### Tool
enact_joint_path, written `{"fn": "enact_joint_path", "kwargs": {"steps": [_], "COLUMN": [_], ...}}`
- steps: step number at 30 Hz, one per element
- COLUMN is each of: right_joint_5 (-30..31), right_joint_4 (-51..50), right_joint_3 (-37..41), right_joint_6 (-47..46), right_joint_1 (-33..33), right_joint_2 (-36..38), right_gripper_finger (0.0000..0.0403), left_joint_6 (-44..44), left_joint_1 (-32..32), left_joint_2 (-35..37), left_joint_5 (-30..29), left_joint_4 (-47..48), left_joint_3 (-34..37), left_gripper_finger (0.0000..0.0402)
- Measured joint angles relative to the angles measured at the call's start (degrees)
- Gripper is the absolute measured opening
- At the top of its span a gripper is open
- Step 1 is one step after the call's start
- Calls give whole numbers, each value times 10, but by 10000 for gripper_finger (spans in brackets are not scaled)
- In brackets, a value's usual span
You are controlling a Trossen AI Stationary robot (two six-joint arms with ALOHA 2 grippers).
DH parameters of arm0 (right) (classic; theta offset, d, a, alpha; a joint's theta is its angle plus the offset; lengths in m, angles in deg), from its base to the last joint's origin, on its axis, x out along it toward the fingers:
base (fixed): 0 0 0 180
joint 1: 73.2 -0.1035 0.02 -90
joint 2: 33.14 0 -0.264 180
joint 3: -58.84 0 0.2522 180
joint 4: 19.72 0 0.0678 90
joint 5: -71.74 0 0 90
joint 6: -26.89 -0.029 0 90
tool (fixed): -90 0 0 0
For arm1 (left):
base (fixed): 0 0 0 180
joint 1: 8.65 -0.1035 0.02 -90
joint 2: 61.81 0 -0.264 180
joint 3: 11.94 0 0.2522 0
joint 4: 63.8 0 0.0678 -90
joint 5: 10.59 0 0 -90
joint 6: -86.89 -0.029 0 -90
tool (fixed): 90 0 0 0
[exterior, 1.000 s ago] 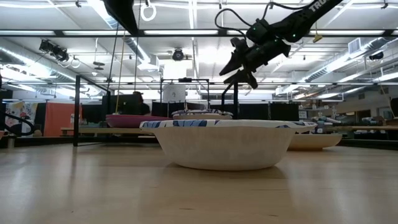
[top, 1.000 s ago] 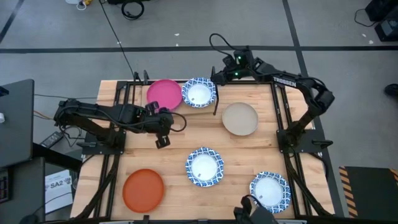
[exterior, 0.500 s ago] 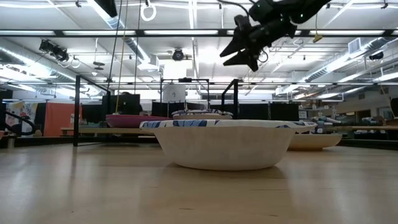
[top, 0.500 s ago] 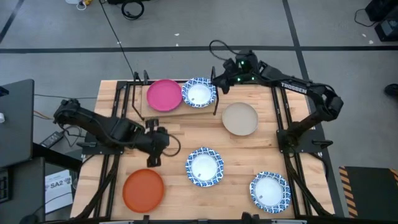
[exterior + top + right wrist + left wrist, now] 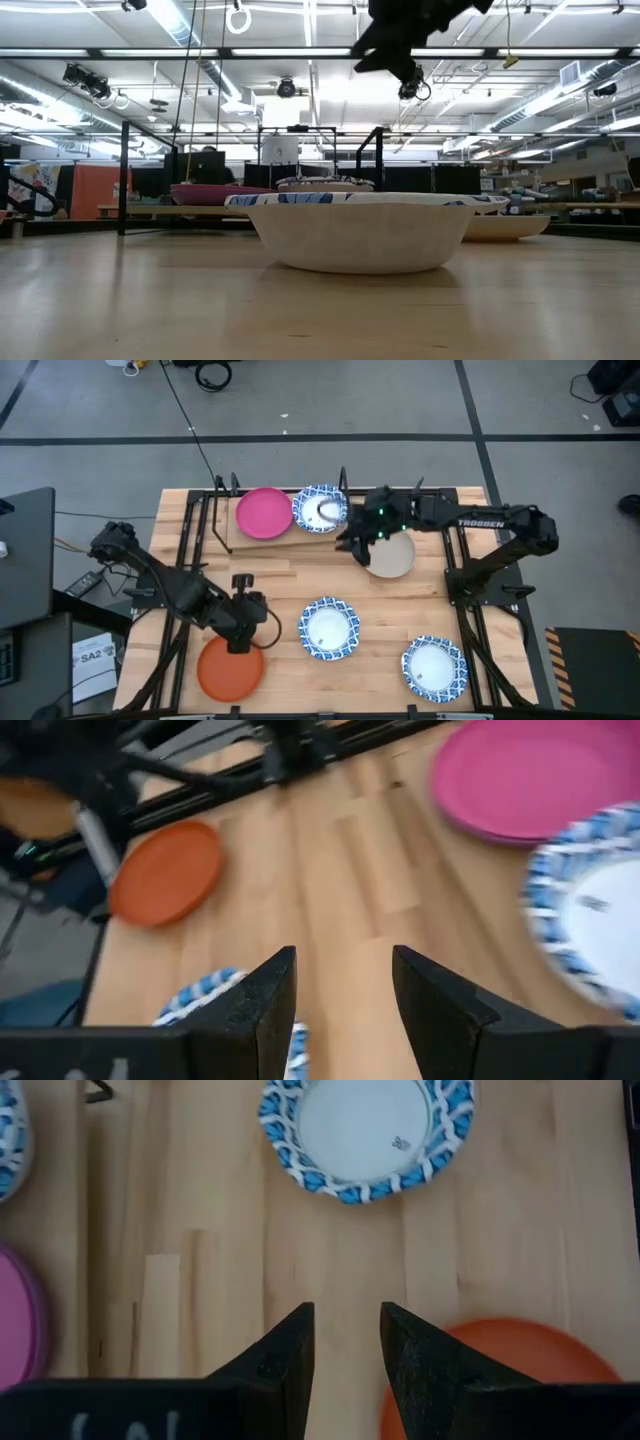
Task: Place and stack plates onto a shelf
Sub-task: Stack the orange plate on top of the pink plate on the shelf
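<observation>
1. Plate positions. On the shelf (image 5: 228, 532) at the far edge of the surface (image 5: 290, 575) I see two plates side by side: a magenta plate (image 5: 264, 513) and a blue-rimmed plate (image 5: 321, 509). Four plates lie loose on the surface: a beige plate (image 5: 390, 555), a middle blue-rimmed plate (image 5: 328, 629), a near-right blue-rimmed plate (image 5: 434, 666) and an orange plate (image 5: 230, 666).

2. Left tool. The left tool (image 5: 240, 641) hangs at the far rim of the orange plate. In the left wrist view its fingers (image 5: 290, 1355) stand apart with bare wood between them; they grip nothing.

3. Right tool. The right tool (image 5: 355, 542) sits at the edge of the beige plate nearest the shelf. Its fingers (image 5: 262, 995) stand apart and hold nothing.

4. Handling, as I judge it. The plates look like light, thin disposable ware with raised rims, stiff enough to lift by one edge but likely to flex or slide on the smooth wood. I would take the raised rim, one finger above and one below, and keep the plate level, since a light plate can tip out of an edge grip.

5. Task state. Four plates remain to be stacked.
</observation>
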Motion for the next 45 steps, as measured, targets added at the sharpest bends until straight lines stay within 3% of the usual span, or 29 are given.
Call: {"fn": "enact_joint_path", "kwargs": {"steps": [9, 17, 31, 45], "right_joint_5": [58, 63, 74, 74], "right_joint_4": [1, 2, 4, 4], "right_joint_3": [0, 0, 0, 0], "right_joint_6": [0, -2, -1, 0], "right_joint_1": [-128, -186, -195, -195], "right_joint_2": [-3, -3, -3, -3], "right_gripper_finger": [172, 172, 172, 172], "left_joint_6": [4, 5, 4, 5], "left_joint_1": [2, 2, 3, 2], "left_joint_2": [0, 0, 0, 1], "left_joint_5": [57, 119, 167, 171], "left_joint_4": [-50, -159, -283, -390], "left_joint_3": [125, 233, 335, 405], "left_gripper_finger": [123, 123, 123, 123]}}
